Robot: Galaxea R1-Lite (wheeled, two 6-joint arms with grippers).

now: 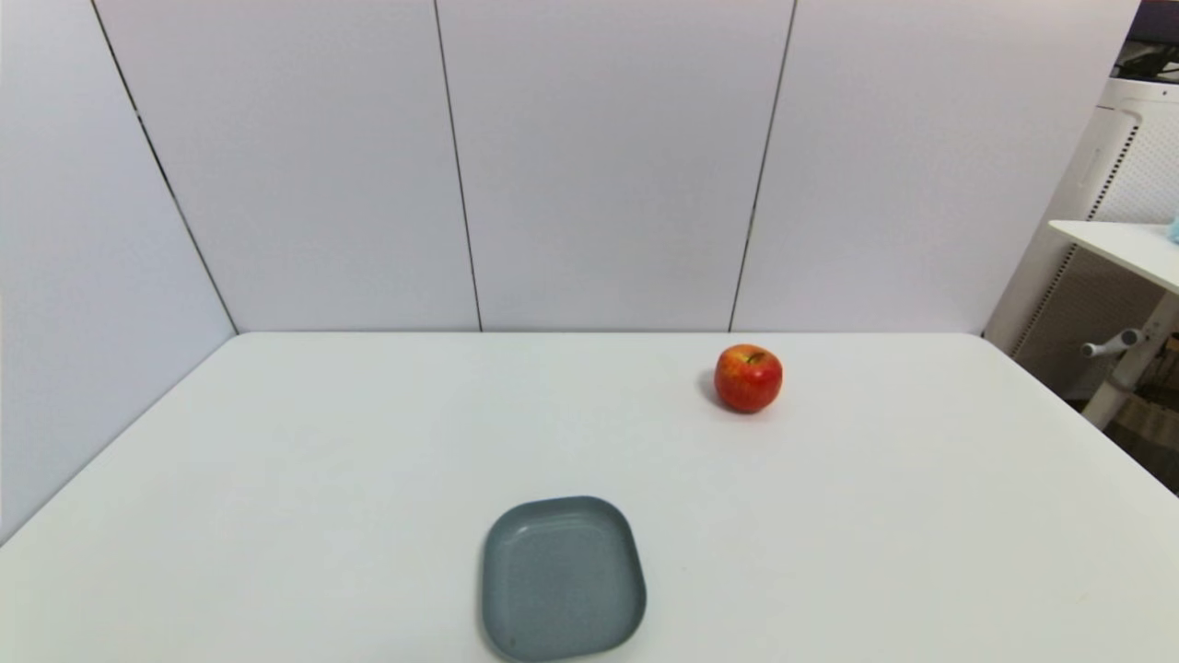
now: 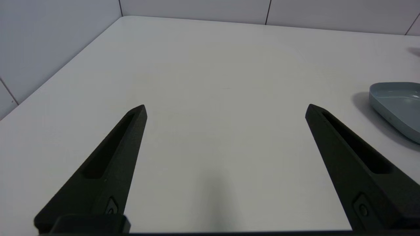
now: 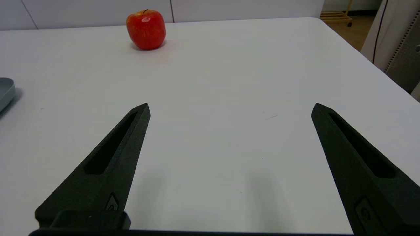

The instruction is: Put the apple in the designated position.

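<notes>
Apple (image 1: 748,378) sits upright, stem up, on the white counter (image 1: 368,442), far side and right of centre, near the back wall panels (image 1: 608,166), nothing touching it. Red skin with yellow-orange patch near the stem; also visible in the right wrist view (image 3: 146,29), well ahead of that arm's fingers. Grey plate (image 1: 562,578) lies flat on the counter at the near edge, roughly centre, well apart from the apple, nearer and to its left; nothing on it. Plate edge shows in both wrist views (image 2: 397,103) (image 3: 6,91). Right claw (image 3: 230,109) is released, fingers (image 3: 111,157) spread wide, nothing between them, low over bare counter on the near right side, apple far off. Left claw (image 2: 225,110) likewise released, fingers (image 2: 111,154) wide apart, holding nothing, over bare counter on the near left side, plate off to its right. Neither arm shows in the head view. Second white table (image 1: 1119,244) and a white perforated unit (image 1: 1128,157) stand past the counter's right edge.
</notes>
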